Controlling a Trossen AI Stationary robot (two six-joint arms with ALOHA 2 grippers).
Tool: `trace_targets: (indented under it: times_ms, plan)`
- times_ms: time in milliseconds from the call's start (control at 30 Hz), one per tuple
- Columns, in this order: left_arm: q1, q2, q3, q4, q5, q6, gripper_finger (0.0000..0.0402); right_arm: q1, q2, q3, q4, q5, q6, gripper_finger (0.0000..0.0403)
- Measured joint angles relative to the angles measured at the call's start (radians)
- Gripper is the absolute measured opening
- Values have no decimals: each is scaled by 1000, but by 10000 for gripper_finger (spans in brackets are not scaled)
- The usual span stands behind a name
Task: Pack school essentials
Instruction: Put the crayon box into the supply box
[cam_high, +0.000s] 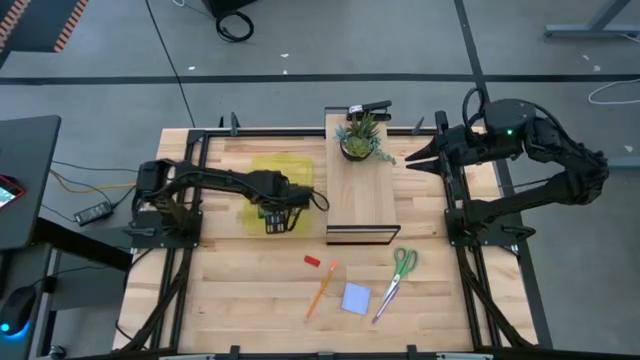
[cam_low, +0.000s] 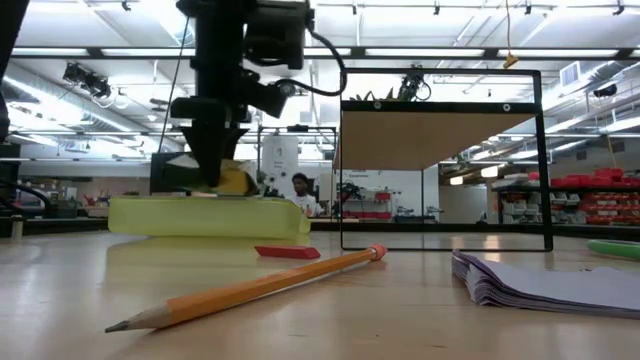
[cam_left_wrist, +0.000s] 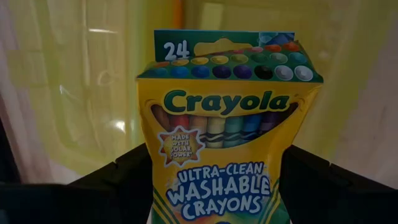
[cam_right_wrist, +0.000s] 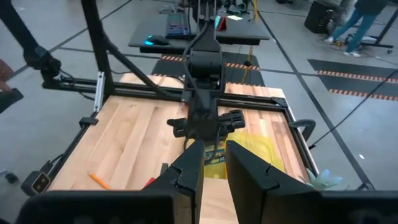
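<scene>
We see the L gripper (cam_high: 277, 222) clamped on the crayon box (cam_left_wrist: 224, 143), holding it nearly flat over the translucent yellow case (cam_high: 272, 178) at table centre-left; in the wrist cam the box sits between the dark fingers (cam_left_wrist: 118, 180). R gripper (cam_high: 418, 158) is parked up at the far right by the potted plant (cam_high: 362, 138) on the wooden shelf (cam_high: 362, 200), fingers (cam_right_wrist: 193, 168) parted w/ nothing between them. Rest of the kit is on the near table: orange pencil (cam_high: 321, 290) and red eraser (cam_high: 312, 261) just apart, blue sticky-note pad (cam_high: 356, 298) next to the pencil, green scissors (cam_high: 396, 280) beside the pad.
</scene>
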Motion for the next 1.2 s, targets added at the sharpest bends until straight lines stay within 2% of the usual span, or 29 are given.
trace_targets:
  times_ms: [233,367,500,767,933,1067,1200]
  plan:
    - [64,-95,-156,138,73,101,286,-39,4,0,12,0,23,74]
    - [89,-110,-237,198,141,130,286,-60,12,1,15,0,40,74]
    - [100,-112,-287,258,147,135,286,-74,20,1,17,0,55,74]
    - [99,-112,-313,242,198,201,286,-77,38,0,27,0,71,74]
    - [102,-112,-313,242,203,203,286,-77,43,0,27,0,71,74]
    - [102,-112,-313,241,246,203,286,-77,43,0,26,0,67,74]
    - [100,-112,-313,238,257,177,299,-77,43,0,26,0,64,74]
